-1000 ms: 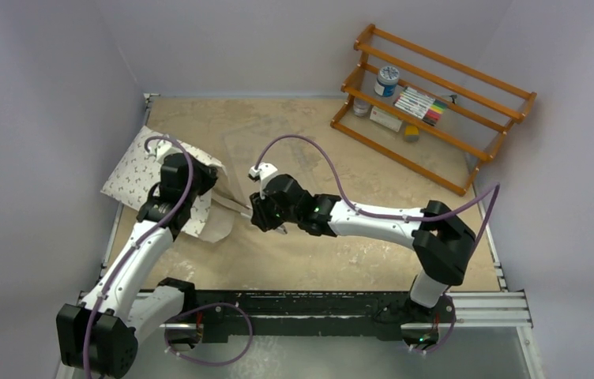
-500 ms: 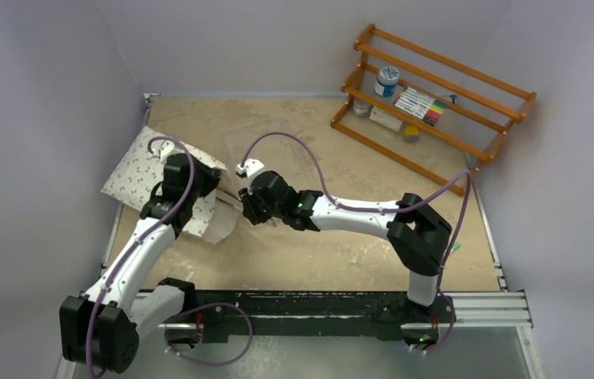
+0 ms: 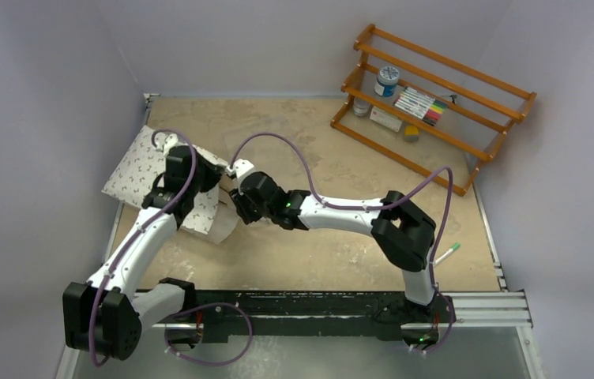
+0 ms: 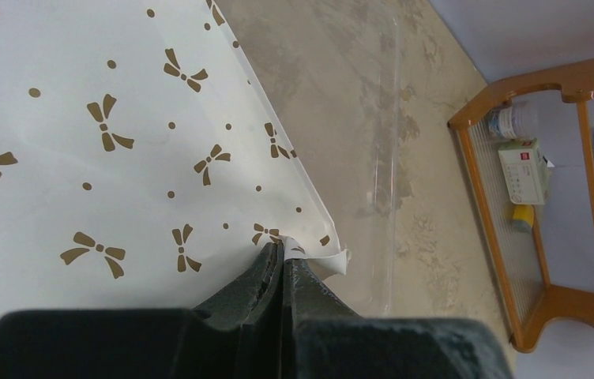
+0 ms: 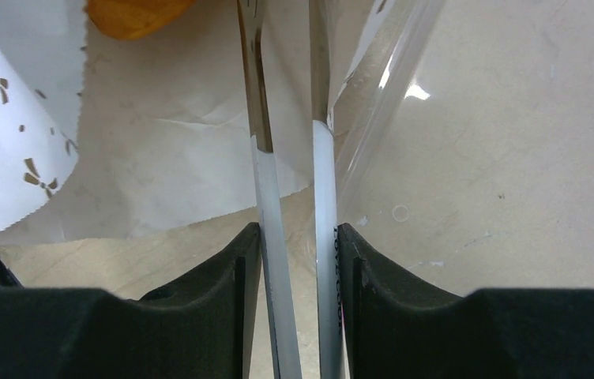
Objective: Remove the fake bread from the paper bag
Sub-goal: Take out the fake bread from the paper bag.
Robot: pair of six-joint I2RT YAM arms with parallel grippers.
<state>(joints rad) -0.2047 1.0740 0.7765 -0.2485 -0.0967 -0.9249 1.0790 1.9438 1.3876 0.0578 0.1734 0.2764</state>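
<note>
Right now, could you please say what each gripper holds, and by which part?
The left gripper pinches the white printed paper bag by a corner; the right gripper clasps the metal tongs by their white handle end.

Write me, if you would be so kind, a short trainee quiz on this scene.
1. True or false: the left gripper is shut on an edge of the paper bag.
2. The right gripper holds: A metal tongs, B a spoon, C nothing?
3. What colour is the pastry beyond the tongs' tips?
Key: 1 true; 2 A; 3 golden orange.
</note>
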